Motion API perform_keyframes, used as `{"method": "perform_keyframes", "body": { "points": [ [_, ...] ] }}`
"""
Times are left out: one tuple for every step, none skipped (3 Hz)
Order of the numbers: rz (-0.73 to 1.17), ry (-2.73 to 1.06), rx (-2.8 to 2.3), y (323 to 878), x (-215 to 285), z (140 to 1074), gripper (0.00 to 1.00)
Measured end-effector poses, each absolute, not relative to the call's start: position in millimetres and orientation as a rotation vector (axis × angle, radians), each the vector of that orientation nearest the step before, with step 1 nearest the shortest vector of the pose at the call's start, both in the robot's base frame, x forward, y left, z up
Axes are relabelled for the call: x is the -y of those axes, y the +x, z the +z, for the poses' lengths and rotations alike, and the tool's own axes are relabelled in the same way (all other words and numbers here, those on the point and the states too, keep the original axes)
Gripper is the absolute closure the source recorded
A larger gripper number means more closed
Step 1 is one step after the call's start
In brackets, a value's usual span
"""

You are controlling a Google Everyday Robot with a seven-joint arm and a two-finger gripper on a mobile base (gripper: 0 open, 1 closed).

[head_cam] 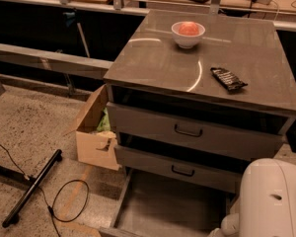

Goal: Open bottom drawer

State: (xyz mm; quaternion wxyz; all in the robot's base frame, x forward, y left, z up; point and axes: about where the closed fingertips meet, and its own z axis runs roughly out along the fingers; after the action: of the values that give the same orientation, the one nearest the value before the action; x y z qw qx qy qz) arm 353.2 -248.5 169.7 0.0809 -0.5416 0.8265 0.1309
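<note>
the bottom drawer (163, 206) of the grey metal cabinet (158, 58) is pulled well out toward the near side. its plain grey floor shows between the side rails, and its front edge runs along the near edge of the view. its handle cannot be seen. above it the middle drawer (153, 163) and the top drawer (148, 123) each carry a small black loop handle at centre, with a dark gap above each front.

on the cabinet top, toward the far side, a white bowl (188, 34) holds one round pinkish-orange thing (189, 28). near the front edge, right of centre, lies a dark snack bar wrapper (228, 78) with pale markings too small to read.

just left of the cabinet, on the speckled floor, an open cardboard box (93, 144) has something green (104, 125) inside. its near flap is torn. further left are a black bar (32, 189) and a looped black cable (69, 206).

the robot's white arm (274, 201) fills the near right corner, beside the open drawer. the gripper is out of sight below the near edge, so i cannot tell whether it is released or clenched.
</note>
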Motion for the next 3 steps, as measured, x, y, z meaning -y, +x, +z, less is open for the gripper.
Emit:
{"method": "perform_keyframes", "body": {
  "points": [
    [0.377,-1.585,-2.487,340.8,246.3,177.0,1.00],
    [0.383,-1.555,-2.504,331.5,247.7,187.7,1.00],
    [0.296,-1.518,-2.433,341.0,250.6,209.2,1.00]
  ]
}}
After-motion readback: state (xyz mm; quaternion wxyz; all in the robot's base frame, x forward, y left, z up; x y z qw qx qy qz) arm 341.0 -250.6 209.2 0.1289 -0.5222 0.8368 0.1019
